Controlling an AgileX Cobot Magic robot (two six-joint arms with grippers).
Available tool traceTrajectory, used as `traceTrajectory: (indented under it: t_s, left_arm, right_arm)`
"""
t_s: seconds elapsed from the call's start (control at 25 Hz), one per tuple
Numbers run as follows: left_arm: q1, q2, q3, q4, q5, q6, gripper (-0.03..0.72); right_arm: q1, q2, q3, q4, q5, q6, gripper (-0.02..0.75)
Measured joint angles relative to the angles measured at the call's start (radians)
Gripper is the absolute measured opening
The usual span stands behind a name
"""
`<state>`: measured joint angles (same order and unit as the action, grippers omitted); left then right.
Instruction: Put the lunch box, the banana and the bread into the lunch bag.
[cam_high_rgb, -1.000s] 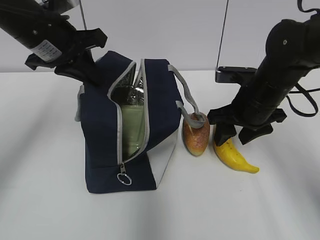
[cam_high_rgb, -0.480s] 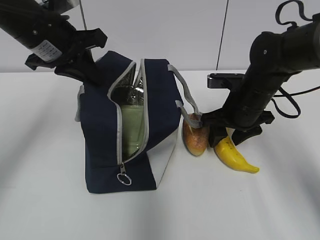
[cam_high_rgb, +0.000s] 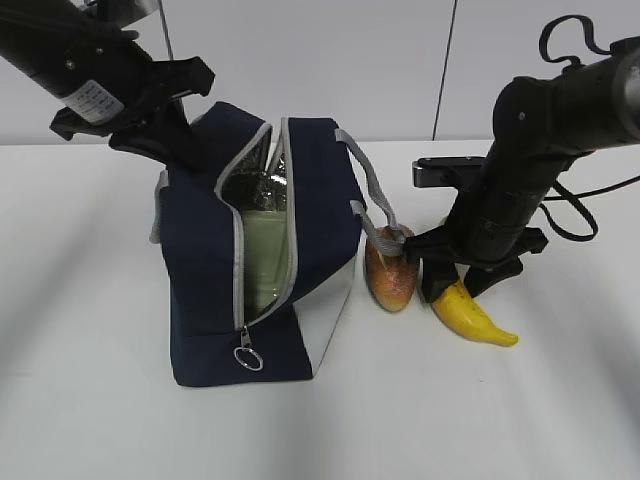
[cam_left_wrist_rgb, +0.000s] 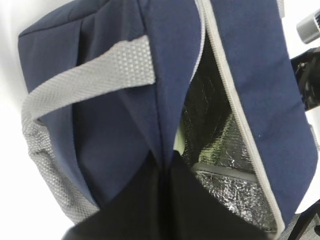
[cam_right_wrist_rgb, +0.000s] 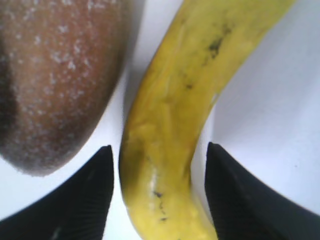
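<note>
Between black ribbed pincer fingers (cam_right_wrist_rgb: 80, 200), curved banana (cam_right_wrist_rgb: 170, 125)

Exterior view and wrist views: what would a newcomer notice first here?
The navy lunch bag stands unzipped at left centre, with the green lunch box showing inside. The left claw pinches the bag's upper edge. To the bag's right, the open right claw straddles the banana, beside the bread.

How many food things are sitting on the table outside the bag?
2: the golden-brown oval bread roll beside the navy fabric lunch bag, and the curved yellow banana just right of it.
</note>
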<state>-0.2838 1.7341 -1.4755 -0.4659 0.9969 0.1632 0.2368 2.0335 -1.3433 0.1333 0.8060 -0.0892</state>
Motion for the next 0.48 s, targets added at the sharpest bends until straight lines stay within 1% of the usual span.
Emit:
traceTrajectory:
  t_s: [0.2, 0.48]
  left_arm:
    - [0.000, 0.000, 0.000, 0.000, 0.000, 0.000, -0.003]
    - [0.000, 0.000, 0.000, 0.000, 0.000, 0.000, -0.003]
  right_arm:
    - [0.000, 0.000, 0.000, -0.009, 0.000, 0.000, 0.355]
    - [0.000, 0.000, -0.002, -0.011, 0.002, 0.000, 0.317]
